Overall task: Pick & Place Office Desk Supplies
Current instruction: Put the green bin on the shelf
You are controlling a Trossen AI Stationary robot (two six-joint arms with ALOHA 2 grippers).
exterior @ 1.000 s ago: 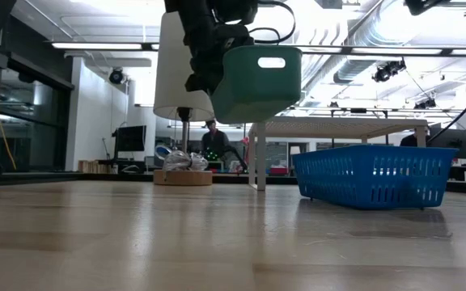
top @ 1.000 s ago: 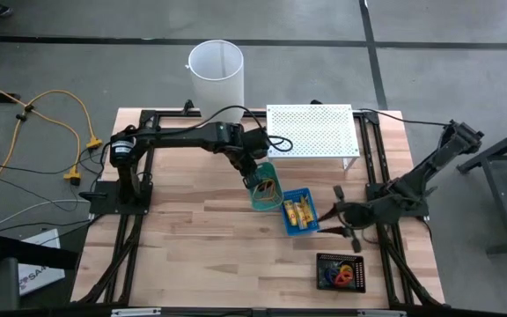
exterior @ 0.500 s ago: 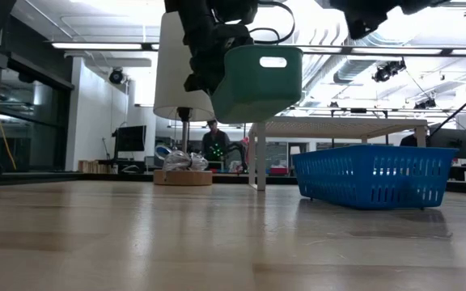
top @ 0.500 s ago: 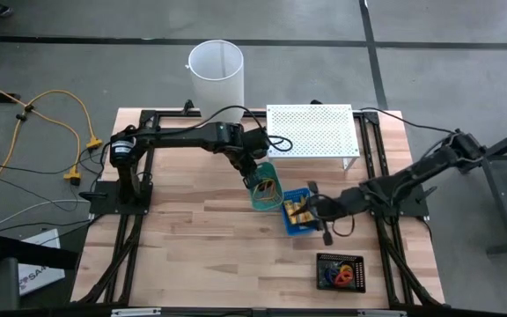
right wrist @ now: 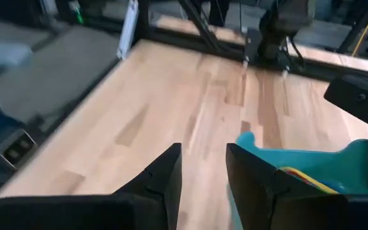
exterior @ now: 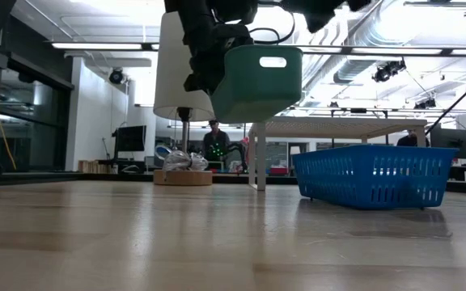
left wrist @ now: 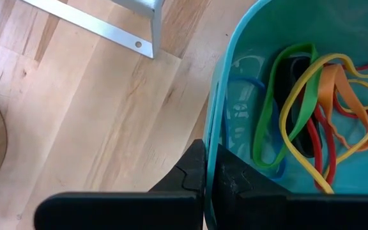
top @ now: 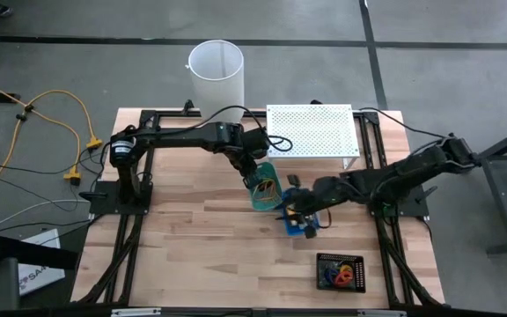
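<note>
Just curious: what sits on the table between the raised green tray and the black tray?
In the high view, the blue tray lies between the green tray and the black tray, with the right claw above it.

Wooden table (top: 192, 238), white perforated shelf (top: 312, 130) at far edge, tall white lamp beside it; teal tray (exterior: 257, 81) lifted off table, blue tray (exterior: 370, 175) and black tray (top: 340, 271) on it; yellow cable (top: 55, 123) on floor

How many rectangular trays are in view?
3: a green plastic tray held up by the left claw, a blue mesh tray beside it, partly covered, and a black tray near the table's front edge.
</note>
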